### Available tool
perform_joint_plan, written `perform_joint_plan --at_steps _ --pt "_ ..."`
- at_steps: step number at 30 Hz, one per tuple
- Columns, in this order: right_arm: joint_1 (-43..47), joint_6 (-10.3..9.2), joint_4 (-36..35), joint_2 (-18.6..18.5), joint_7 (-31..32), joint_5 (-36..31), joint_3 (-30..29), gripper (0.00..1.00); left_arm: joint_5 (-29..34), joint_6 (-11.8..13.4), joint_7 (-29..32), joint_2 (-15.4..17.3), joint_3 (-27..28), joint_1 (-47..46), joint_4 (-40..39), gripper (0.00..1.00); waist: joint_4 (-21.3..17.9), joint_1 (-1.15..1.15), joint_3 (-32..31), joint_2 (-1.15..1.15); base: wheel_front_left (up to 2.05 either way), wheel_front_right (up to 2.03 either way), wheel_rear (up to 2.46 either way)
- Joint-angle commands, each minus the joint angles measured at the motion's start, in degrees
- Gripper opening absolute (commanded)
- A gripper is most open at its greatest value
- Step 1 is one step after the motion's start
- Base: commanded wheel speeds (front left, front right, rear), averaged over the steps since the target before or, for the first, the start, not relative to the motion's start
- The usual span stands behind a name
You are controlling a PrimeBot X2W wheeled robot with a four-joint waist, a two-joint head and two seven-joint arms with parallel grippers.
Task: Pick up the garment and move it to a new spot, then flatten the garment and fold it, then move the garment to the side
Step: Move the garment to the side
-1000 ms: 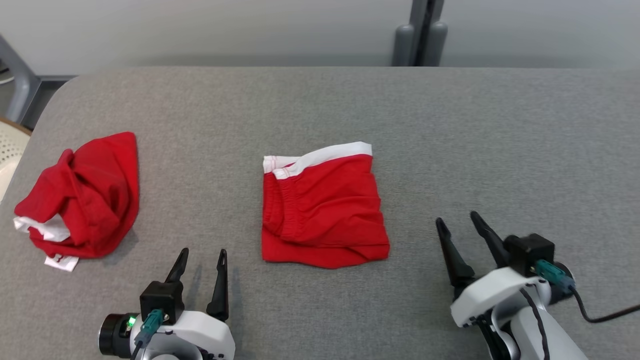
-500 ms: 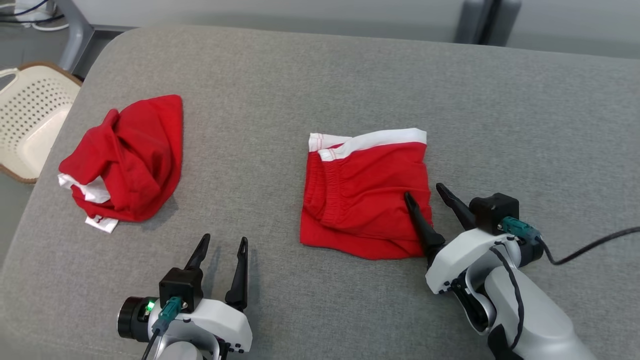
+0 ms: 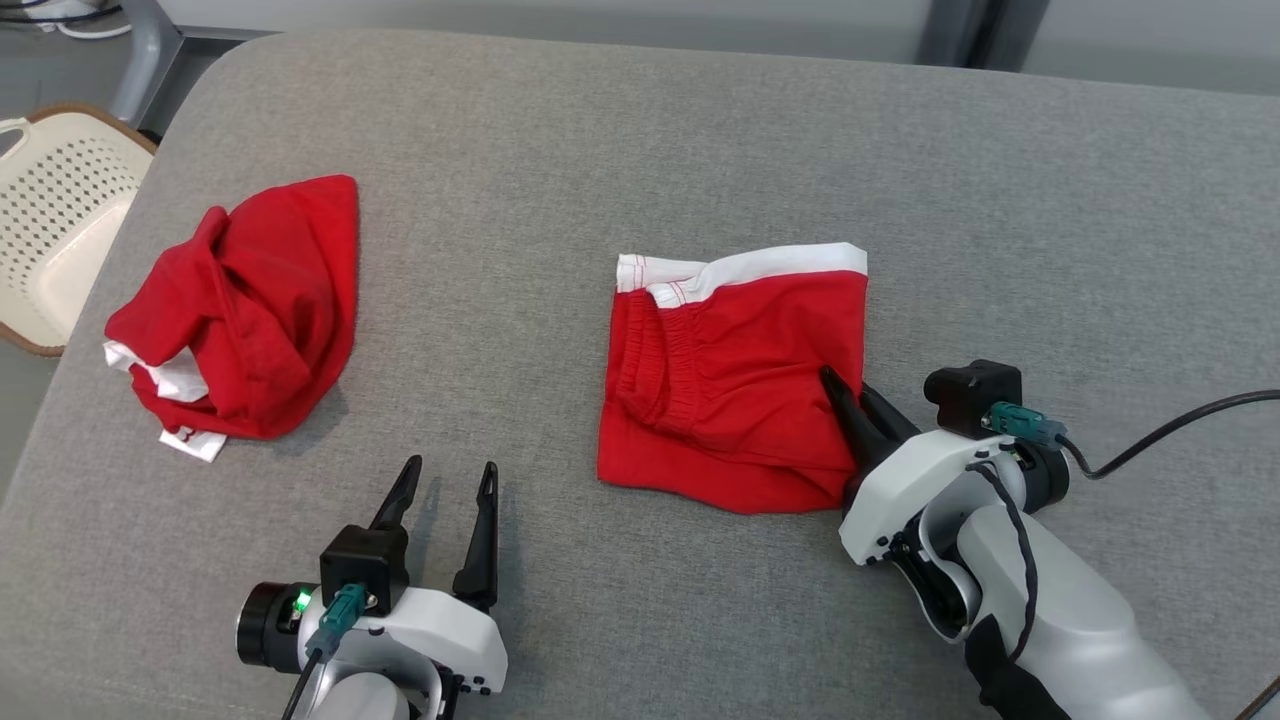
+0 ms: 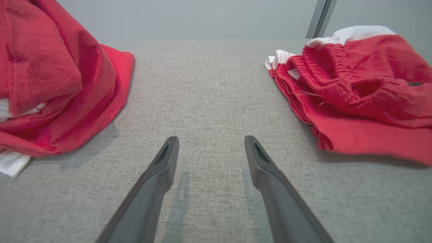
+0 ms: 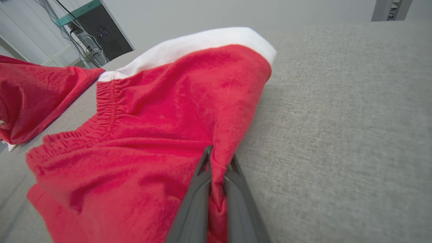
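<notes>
- Pinches the right edge of the folded red garment (image 3: 735, 385) with the right jaws, drawn almost together with a fold of cloth caught between them.
- Holds the left jaws spread wide and empty, low over bare grey worktop (image 3: 560, 150) near its front edge.
- Places the folded red garment on the middle of the worktop, white waistband (image 3: 770, 265) on the far side, off to the right of the left jaws and apart from them.
- Shows a crumpled red garment (image 3: 245, 310) at the worktop's left, well apart from the folded one, ahead and left of the left jaws.
- Shows a cream perforated basket (image 3: 50, 220) beyond the worktop's left edge.
</notes>
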Motion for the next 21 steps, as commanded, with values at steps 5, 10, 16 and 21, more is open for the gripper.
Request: perform_joint_plan --at_steps 5,10,16,21 --pt "0.4 0.00 -0.7 -0.5 -0.4 0.9 -1.3 0.00 1.8 -0.6 -0.1 0.2 1.2 -0.8 0.1 1.00 -4.8 0.00 -1.3 0.00 0.00 0.00 0.00" --pt "2.6 0.00 -2.6 -0.5 -0.3 0.7 -2.8 0.00 3.6 -1.8 -0.1 0.2 1.8 -0.9 0.4 1.00 -11.9 0.00 -2.4 0.00 0.00 0.00 0.00" --pt "4.7 0.01 -3.4 -0.4 -0.4 0.7 -4.2 0.00 5.3 -3.0 -0.1 0.2 1.4 -1.7 0.8 1.00 -22.2 0.00 -2.7 0.00 0.00 0.00 0.00" --pt "6.1 0.00 -4.2 -0.4 -0.4 1.5 -4.4 0.00 6.8 -4.1 -0.1 0.2 0.9 -2.9 1.2 1.00 -30.5 0.00 -2.4 0.00 0.00 0.00 0.00"
